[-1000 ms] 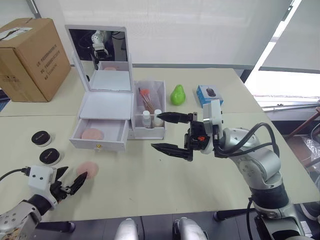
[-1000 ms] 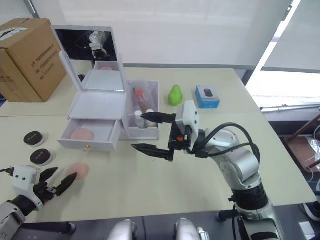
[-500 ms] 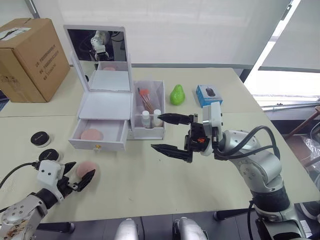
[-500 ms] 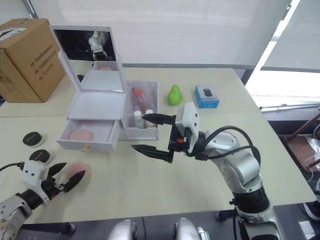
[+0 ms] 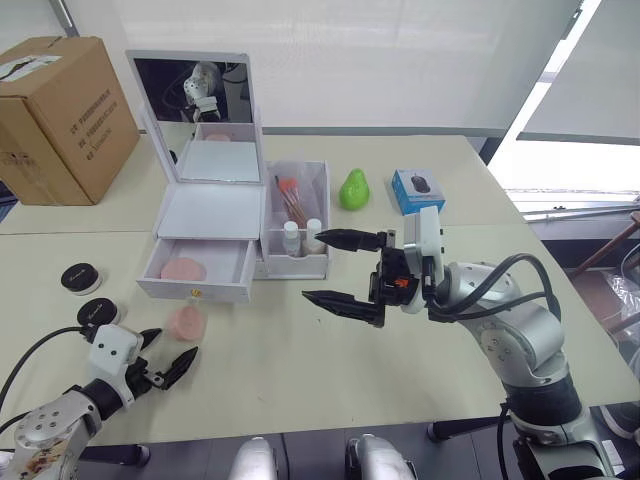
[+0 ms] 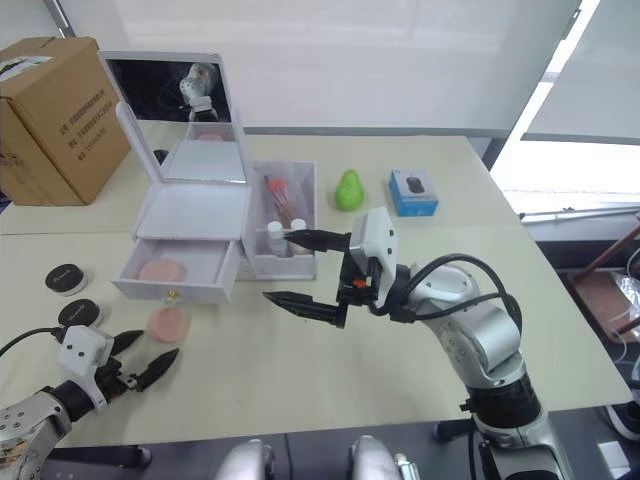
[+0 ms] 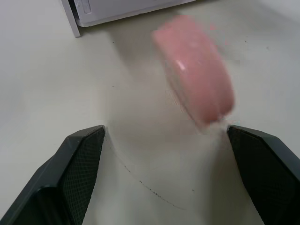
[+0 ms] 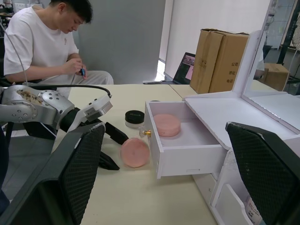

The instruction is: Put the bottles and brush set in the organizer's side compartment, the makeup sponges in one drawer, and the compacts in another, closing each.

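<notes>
Sponge (image 5: pixel 186 322) lies free on table (image 5: pixel 300 370), lower left, just before spread, empty left claw (image 5: pixel 167 356). Right claw (image 5: pixel 338 269) hangs released mid-frame beside open drawer (image 5: pixel 198 270).

Head stereo pair looks down over the table (image 5: pixel 300 380); both wrist views share the pink sponge (image 7: pixel 197 89)

Left gripper (image 5: pixel 166 356): moves from the lower left corner toward the centre, jaws apart.
Pink sponge (image 5: pixel 185 322): now free on the table, ahead of the fingertips.
</notes>
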You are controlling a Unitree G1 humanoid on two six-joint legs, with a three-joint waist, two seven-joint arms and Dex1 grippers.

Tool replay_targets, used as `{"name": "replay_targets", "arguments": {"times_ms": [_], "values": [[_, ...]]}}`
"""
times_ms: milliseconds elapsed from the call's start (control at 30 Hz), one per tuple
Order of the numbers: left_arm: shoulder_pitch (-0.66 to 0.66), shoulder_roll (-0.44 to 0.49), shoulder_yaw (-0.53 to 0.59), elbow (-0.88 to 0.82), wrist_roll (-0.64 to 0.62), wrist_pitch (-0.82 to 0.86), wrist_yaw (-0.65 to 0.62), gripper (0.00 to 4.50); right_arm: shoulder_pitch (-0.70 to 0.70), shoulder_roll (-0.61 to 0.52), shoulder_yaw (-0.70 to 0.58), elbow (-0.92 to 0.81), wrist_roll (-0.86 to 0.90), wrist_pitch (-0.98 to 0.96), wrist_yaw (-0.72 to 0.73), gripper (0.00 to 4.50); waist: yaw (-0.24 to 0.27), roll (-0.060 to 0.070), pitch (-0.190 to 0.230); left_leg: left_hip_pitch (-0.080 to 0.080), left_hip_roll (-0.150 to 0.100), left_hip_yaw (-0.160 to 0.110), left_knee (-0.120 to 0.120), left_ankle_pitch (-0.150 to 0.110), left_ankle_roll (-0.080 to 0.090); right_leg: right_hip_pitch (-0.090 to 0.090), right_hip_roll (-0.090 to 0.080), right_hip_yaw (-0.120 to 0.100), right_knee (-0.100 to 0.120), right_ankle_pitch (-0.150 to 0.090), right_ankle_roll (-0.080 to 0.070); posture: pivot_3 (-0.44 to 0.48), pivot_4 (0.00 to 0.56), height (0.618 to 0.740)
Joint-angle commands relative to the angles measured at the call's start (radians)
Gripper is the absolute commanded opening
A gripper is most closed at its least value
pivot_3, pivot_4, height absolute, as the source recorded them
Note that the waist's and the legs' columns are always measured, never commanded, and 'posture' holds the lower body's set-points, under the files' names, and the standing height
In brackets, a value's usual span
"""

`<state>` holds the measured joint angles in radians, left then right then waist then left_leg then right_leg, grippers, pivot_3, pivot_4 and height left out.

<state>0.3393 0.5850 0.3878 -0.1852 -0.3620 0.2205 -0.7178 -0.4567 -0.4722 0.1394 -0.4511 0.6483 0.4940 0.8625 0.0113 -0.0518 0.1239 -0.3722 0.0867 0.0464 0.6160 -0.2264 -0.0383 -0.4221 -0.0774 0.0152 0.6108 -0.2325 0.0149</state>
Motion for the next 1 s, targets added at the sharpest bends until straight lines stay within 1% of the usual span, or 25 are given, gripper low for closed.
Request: {"name": "replay_targets", "arguments": {"times_ms": [33, 233, 500, 733, 900, 1000], "values": [[-0.006, 0.0, 0.028, -0.014, -0.024, -0.02, -0.006, 4.48, 0.003, -0.008, -0.011, -0.031, -0.001, 0.003, -0.004, 4.5, 0.0, 0.0, 0.0, 0.0, 0.0, 0.0, 0.0, 0.0, 0.0, 0.0, 0.0, 0.0, 0.0, 0.0, 0.0, 0.0, 0.15, 0.729], [-0.056, 0.005, 0.014, 0.016, 0.015, -0.025, 0.031, 4.48, 0.002, -0.007, -0.009, -0.029, -0.005, -0.002, -0.004, 4.5, 0.001, 0.0, 0.0, 0.0, 0.0, 0.0, 0.0, 0.0, 0.0, 0.0, 0.0, 0.0, 0.0, 0.0, 0.0, 0.0, 0.15, 0.729], [-0.101, 0.034, -0.021, 0.072, 0.046, -0.002, 0.013, 4.48, 0.003, -0.011, -0.019, -0.035, -0.002, 0.002, -0.012, 4.5, 0.001, 0.0, 0.0, 0.0, 0.0, 0.0, 0.0, 0.0, 0.0, 0.0, 0.0, 0.0, 0.0, 0.0, 0.0, 0.0, 0.15, 0.729], [-0.174, 0.036, -0.063, 0.115, 0.064, -0.002, 0.016, 4.48, 0.007, -0.012, -0.018, -0.039, 0.001, 0.003, -0.021, 4.5, 0.004, 0.001, 0.0, 0.0, 0.0, 0.0, 0.0, 0.0, 0.0, -0.001, -0.001, -0.001, 0.0, 0.0, 0.0, 0.0, 0.15, 0.729], [-0.196, 0.033, -0.077, 0.119, 0.055, 0.0, 0.008, 4.48, 0.009, -0.013, -0.018, -0.041, 0.001, 0.004, -0.024, 4.5, 0.001, 0.0, 0.0, -0.002, 0.0, 0.0, 0.0, 0.0, 0.0, 0.001, 0.0, -0.001, 0.0, 0.0, 0.0, 0.0, 0.15, 0.729], [-0.189, 0.028, -0.067, 0.102, 0.035, 0.004, 0.006, 3.85, 0.011, -0.015, -0.017, -0.043, 0.001, 0.006, -0.026, 4.5, 0.001, 0.0, 0.0, -0.002, 0.0, 0.0, 0.0, 0.0, 0.0, 0.001, 0.0, -0.001, 0.0, 0.0, 0.0, 0.0, 0.15, 0.729]]}}
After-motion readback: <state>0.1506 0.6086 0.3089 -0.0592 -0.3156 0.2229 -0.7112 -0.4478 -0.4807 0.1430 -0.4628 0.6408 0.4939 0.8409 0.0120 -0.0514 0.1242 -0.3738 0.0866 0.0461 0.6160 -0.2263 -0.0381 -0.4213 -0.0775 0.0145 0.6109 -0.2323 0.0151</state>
